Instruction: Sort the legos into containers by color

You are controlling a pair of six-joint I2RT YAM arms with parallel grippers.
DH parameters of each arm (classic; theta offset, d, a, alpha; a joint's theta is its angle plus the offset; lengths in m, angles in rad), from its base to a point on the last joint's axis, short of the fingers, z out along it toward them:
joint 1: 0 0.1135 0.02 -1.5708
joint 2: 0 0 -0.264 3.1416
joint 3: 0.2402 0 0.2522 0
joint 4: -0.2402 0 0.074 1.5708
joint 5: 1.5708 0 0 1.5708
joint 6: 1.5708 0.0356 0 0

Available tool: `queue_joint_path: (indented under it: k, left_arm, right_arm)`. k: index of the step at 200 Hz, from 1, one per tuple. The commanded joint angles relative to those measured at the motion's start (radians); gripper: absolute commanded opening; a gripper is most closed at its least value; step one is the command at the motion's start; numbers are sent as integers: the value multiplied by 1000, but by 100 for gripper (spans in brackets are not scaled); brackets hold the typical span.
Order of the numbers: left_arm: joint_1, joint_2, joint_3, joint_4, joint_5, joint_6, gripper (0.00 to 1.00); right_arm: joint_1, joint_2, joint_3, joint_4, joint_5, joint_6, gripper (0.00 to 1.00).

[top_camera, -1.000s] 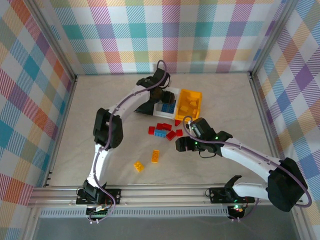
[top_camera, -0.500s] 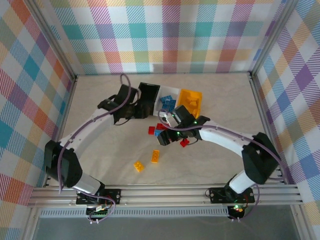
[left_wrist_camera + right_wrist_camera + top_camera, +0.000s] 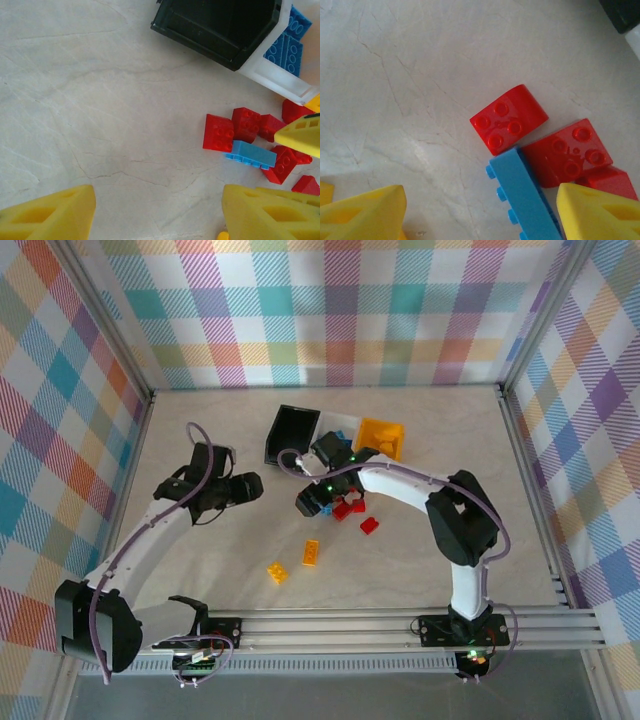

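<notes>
Top view: the right gripper (image 3: 308, 502) hovers over the loose legos (image 3: 345, 508) on the worktop (image 3: 420, 540). The left gripper (image 3: 250, 485) sits well to the left, so the right arm is nearer.

Left wrist: fingers (image 3: 50, 215) apart and empty. The white bin (image 3: 270, 82) holds blue bricks.

Right wrist: fingers (image 3: 362, 212) apart and unclamped. The blue brick (image 3: 522, 195) lies between them, nearer the right one, its long axis roughly crosswise to their closing line.

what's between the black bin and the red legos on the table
Nothing: in the left wrist view the table between the black bin and the red legos is bare.
</notes>
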Motion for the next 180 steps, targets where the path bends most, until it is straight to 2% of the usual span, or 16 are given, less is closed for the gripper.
queue_joint_path:
  k: [1,88,180]
  left_arm:
    - [28,-25,-33,4,30,2,68]
    - [44,-33,-54,11,43,9,69]
    - [51,-31,-58,11,47,11,69]
  right_arm:
    - [-7,32,57,-58,10,-62,79]
    - [-54,80,78,-69,-7,-69,77]
    - [-55,115,58,-68,-8,-71,73]
